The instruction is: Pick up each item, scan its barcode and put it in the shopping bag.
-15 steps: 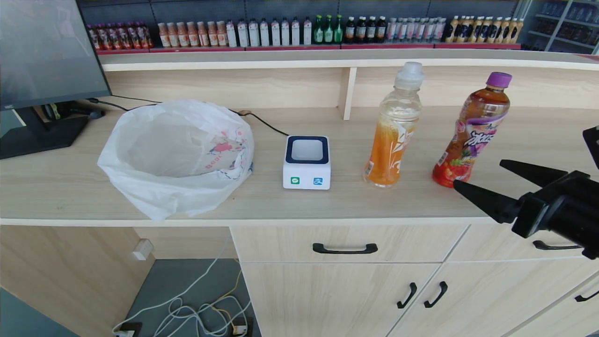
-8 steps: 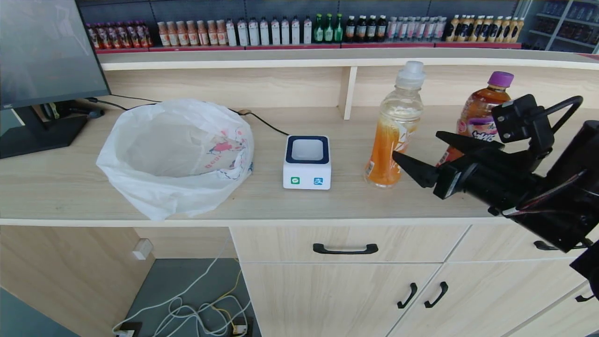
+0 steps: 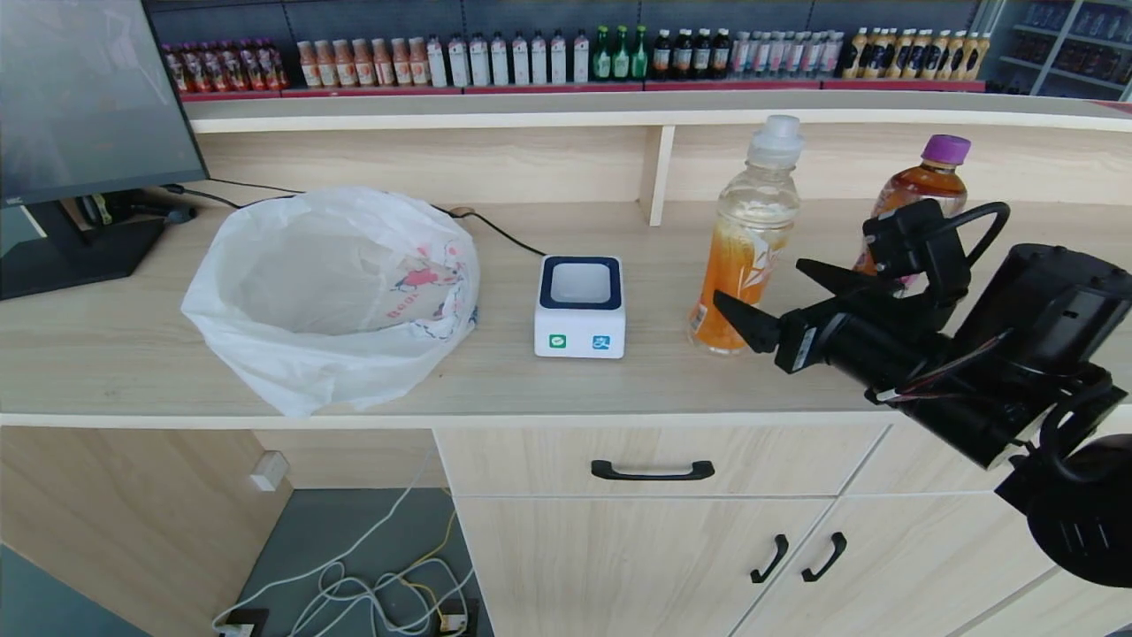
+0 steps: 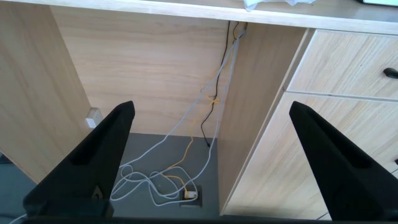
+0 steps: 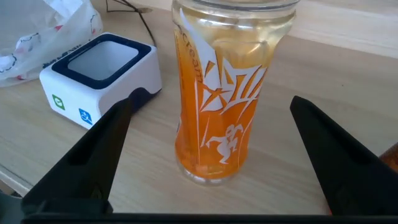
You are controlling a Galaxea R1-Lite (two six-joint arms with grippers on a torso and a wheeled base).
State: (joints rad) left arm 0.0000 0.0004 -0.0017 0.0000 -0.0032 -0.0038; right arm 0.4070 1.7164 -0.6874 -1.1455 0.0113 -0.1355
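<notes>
left gripper (image 4: 210,109) is held up, higher than the counter (image 3: 106,363) edge, jaws spread wide with nothing in them, facing the open bay with floor cables (image 4: 155,180). Looks parked there to leave the worktop to the other arm

On the counter's left part the shopping bag (image 3: 327,292) lies with its mouth rolled wide and facing up, nothing visible inside, so a bottle can go in without anyone holding it open

Just right of the bag, near but not touching, the scanner (image 3: 580,306) sits with its window facing up, so a barcode has to be turned down over it. It stands between the bag and the bottles, which makes pick, scan, bag one leftward sweep

Right of the scanner the orange bottle (image 3: 743,257) stands upright on the counter, cap on, part full. The purple-capped bottle (image 3: 939,172) stands upright farther right, partly hidden behind the right arm

right gripper (image 3: 759,281) is level with the orange bottle's lower half, fingers wide apart and holding nothing. In the wrist view the bottle is centred between them, just ahead of the tips, no contact seen. That lines up a side grasp on the body

Judgement: first pick, task barely begun, both bottles on the counter. Next move needs a little more reach, then a close round the body without tipping it
</notes>
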